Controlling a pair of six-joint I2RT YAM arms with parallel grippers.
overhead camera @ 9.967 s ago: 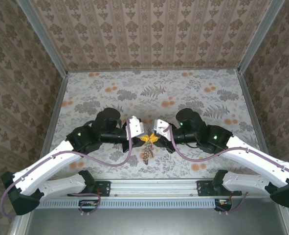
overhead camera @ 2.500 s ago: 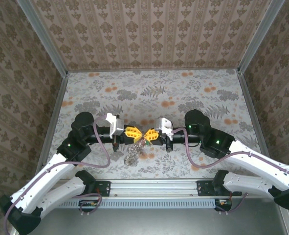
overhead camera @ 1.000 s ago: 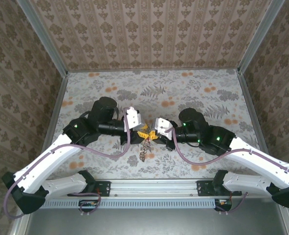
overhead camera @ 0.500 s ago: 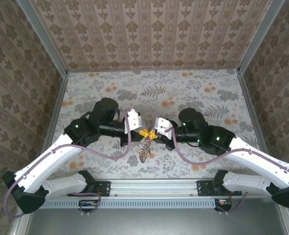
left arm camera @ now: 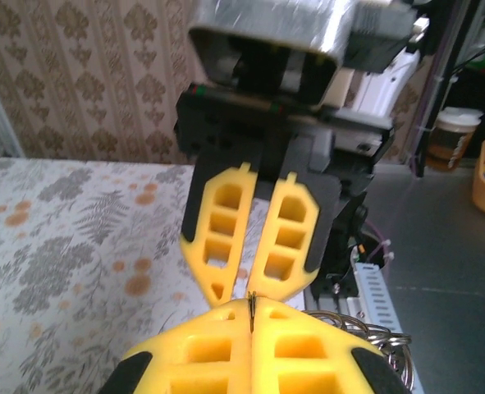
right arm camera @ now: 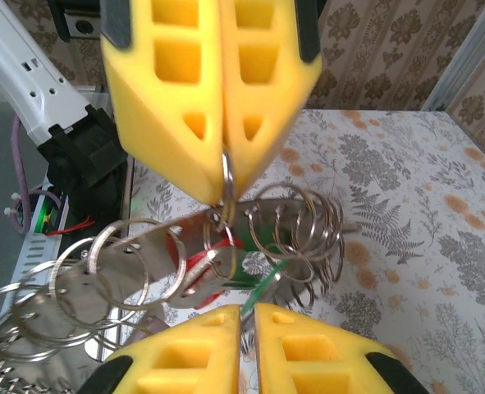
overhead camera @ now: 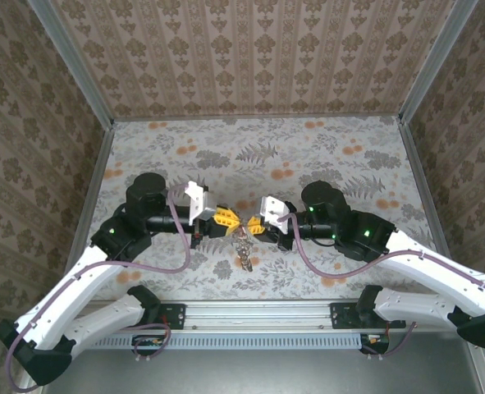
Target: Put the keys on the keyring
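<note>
Right wrist view, left gripper (right arm camera: 223, 187): clenched on 1 wire loop of the keyring (overhead camera: 243, 248).
Right gripper (right arm camera: 247, 318): fingertips a slit apart just below the coils; whether it grips anything, I cannot tell.
Keys (right arm camera: 199, 261): red- and green-tagged, among the coils between the 2 grippers, nearer the right one.
Long axis: coil runs crosswise between the fingertips, tail sagging.
Table (overhead camera: 308, 156): bundle held above it, near the near edge's middle.

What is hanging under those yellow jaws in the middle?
A keyring of coiled metal loops hangs from the shut left jaws, with a red tag and a green tag tangled inside. The keys themselves are mostly hidden behind the loops.
</note>
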